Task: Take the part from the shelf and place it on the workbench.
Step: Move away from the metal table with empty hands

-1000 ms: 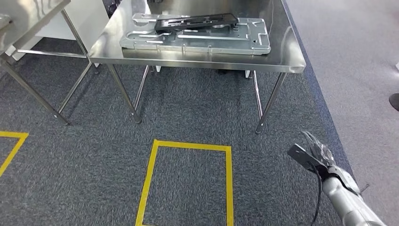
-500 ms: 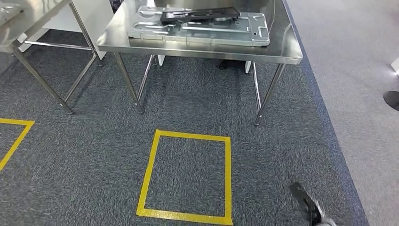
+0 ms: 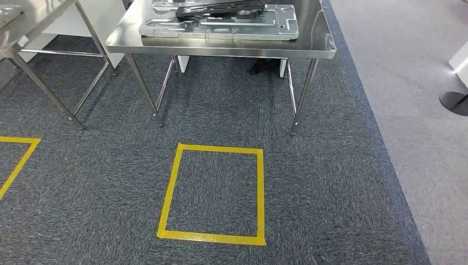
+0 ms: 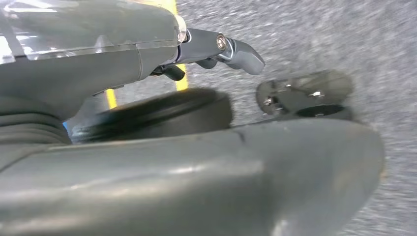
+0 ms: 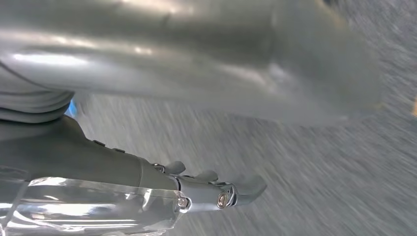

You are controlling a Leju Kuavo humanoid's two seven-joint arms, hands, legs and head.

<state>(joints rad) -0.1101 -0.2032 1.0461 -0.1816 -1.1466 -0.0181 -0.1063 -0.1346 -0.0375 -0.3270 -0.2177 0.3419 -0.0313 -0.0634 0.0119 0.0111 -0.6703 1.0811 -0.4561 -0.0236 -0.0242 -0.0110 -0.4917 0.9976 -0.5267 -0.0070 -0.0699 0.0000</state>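
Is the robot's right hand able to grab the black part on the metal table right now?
Probably not yet. The black part lies on a grey plate on the table, far across the carpet, beyond the yellow square. The right hand hangs over carpet, holding nothing, so the robot would likely need to walk closer.

A flat part [image 3: 221, 6] lies on a metal tray [image 3: 218, 25] on the tabletop [image 3: 317, 38]. A taped square [image 3: 212, 193] lies on the floor before it; a second table [image 3: 33, 22] stands left.
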